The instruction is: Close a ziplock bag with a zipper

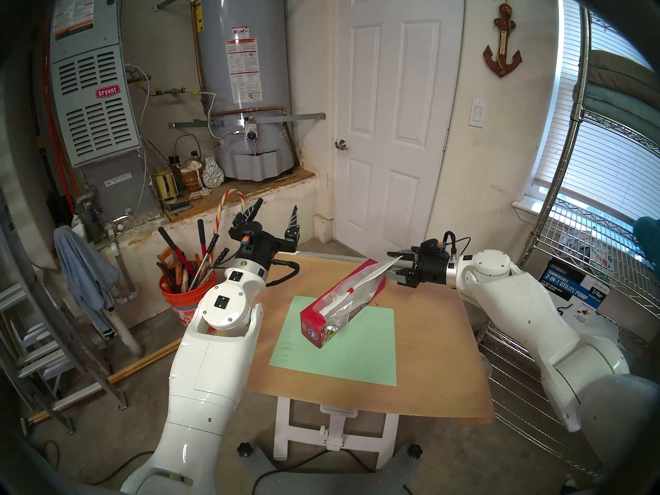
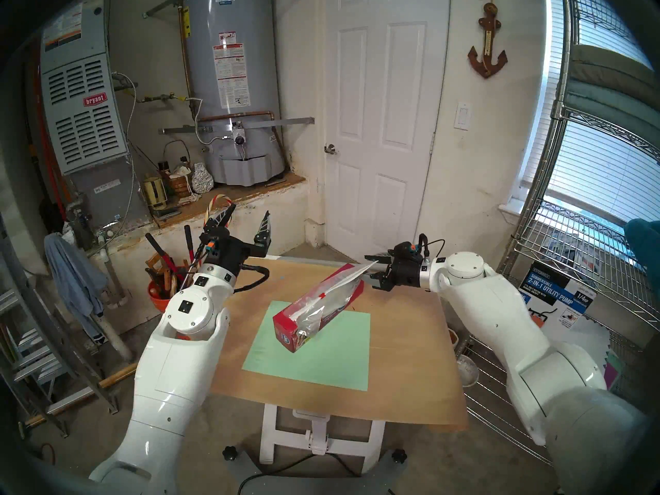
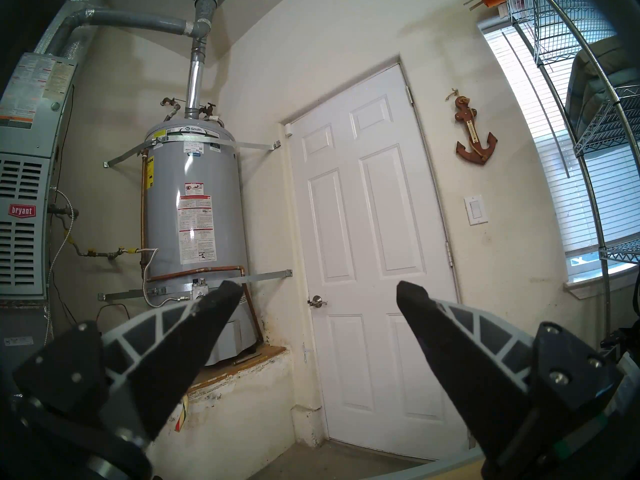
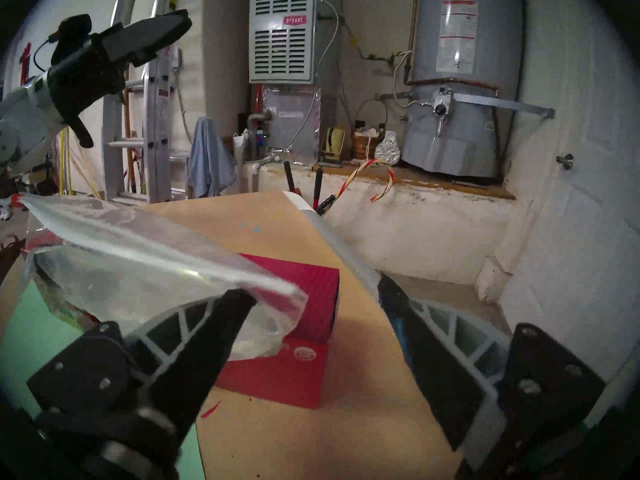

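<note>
The clear ziplock bag (image 1: 351, 299) lies slantwise on the green mat (image 1: 339, 355) against a long red box (image 1: 310, 327). Its white zipper (image 1: 371, 274) runs along the upper edge, and the small red slider (image 1: 351, 290) sits about midway. My right gripper (image 1: 393, 264) is open at the bag's far right end. In the right wrist view the bag's (image 4: 138, 261) corner drapes over one finger (image 4: 207, 337) and reaches into the gap of the right gripper (image 4: 313, 288). My left gripper (image 1: 278, 205) is open and empty, raised and pointing up at the table's far left corner, away from the bag.
The tan table (image 1: 428, 340) stands on a white stand. An orange bucket (image 1: 178, 301) of long-handled tools is just off its left side, under my left arm. A wire shelf (image 1: 528, 412) stands close on the right. A ladder (image 1: 53, 340) leans at the left.
</note>
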Motion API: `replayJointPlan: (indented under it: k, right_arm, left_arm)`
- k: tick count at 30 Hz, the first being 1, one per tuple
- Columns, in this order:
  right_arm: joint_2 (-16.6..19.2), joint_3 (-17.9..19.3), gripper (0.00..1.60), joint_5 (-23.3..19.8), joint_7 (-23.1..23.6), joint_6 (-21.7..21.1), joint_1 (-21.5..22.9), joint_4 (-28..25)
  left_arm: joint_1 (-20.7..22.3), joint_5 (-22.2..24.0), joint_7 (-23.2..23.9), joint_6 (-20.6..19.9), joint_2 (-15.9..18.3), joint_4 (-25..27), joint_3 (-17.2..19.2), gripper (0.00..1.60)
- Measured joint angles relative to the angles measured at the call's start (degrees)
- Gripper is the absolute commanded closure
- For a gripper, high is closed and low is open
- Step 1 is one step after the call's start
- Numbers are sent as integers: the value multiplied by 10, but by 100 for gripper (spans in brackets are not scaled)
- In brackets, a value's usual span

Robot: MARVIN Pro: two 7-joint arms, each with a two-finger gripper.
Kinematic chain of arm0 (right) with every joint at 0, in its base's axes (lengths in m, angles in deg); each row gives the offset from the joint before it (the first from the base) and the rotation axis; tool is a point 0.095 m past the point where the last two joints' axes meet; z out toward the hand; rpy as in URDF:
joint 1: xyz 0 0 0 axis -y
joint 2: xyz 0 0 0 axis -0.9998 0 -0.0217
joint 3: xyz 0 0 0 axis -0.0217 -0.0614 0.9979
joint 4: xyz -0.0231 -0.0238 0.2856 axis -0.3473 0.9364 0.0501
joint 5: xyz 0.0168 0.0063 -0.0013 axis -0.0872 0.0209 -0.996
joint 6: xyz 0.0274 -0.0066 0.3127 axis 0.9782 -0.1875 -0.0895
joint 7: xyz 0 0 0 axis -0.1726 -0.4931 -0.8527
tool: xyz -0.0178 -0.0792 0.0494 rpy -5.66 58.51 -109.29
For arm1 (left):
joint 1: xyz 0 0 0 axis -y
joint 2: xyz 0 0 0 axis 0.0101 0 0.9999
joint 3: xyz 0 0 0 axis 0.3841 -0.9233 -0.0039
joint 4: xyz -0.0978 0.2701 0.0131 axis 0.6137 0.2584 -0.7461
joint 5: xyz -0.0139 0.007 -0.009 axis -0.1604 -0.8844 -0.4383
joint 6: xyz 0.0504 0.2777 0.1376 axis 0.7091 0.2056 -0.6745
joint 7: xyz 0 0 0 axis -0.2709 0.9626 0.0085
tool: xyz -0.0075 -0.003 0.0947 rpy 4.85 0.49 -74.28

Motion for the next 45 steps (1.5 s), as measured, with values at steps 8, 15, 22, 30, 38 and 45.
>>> replayJointPlan:
  k: [8,15,22,30,38,45]
  right_arm:
    - [-2,16,0,-10,-69,-13,-60,-69]
    - [-9,16,0,0,-114,-34,-69,-84]
    - [-21,10,0,18,-126,-42,-62,-59]
    - [-35,13,43,26,-133,-35,-57,-35]
    - [-37,48,78,1,-165,-32,-80,-69]
    - [-28,81,80,-34,-182,-21,-132,-119]
  left_arm:
    - [0,0,0,0,0,0,0,0]
    - [0,0,0,0,0,0,0,0]
    - [0,0,0,0,0,0,0,0]
    - [0,0,0,0,0,0,0,0]
    - [0,0,0,0,0,0,0,0]
    - [0,0,0,0,0,0,0,0]
